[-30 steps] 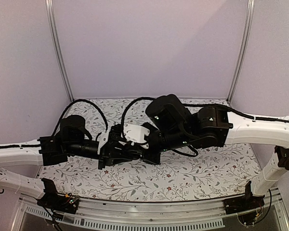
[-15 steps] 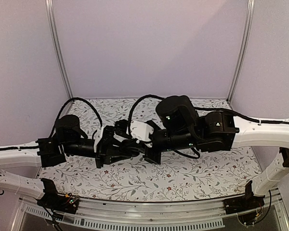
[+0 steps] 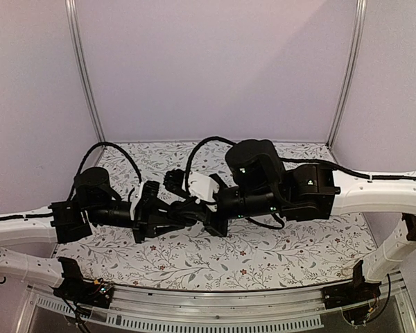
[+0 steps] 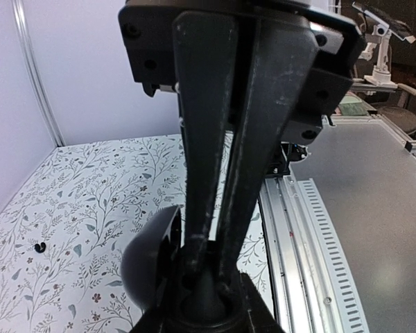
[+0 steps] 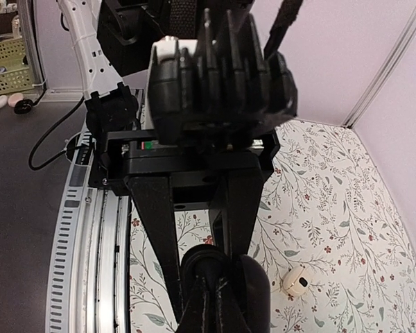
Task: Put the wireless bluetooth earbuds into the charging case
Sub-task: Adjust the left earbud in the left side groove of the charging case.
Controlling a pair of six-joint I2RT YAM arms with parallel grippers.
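Observation:
The black charging case (image 5: 244,283) is clamped between my left gripper's (image 5: 206,272) fingers, lid (image 4: 147,269) swung open to the side. My right gripper (image 5: 213,279) is shut, and its fingertips press down into the case's open cup (image 4: 206,300). Whether an earbud sits between those tips is hidden. One tiny black earbud (image 4: 40,246) lies loose on the floral table at the far left of the left wrist view. In the top view, the left gripper (image 3: 182,214) and right gripper (image 3: 197,208) meet above the table's middle.
A small cream-white rounded piece with a dark spot (image 5: 295,281) lies on the floral cloth (image 3: 277,250) beside the grippers. The aluminium rail (image 3: 215,305) runs along the near edge. Purple walls (image 3: 215,69) close in the back and sides.
Both arms have shifted a little to the left together, still joined at the case. The right wrist has risen and turned. Both grips look the same.

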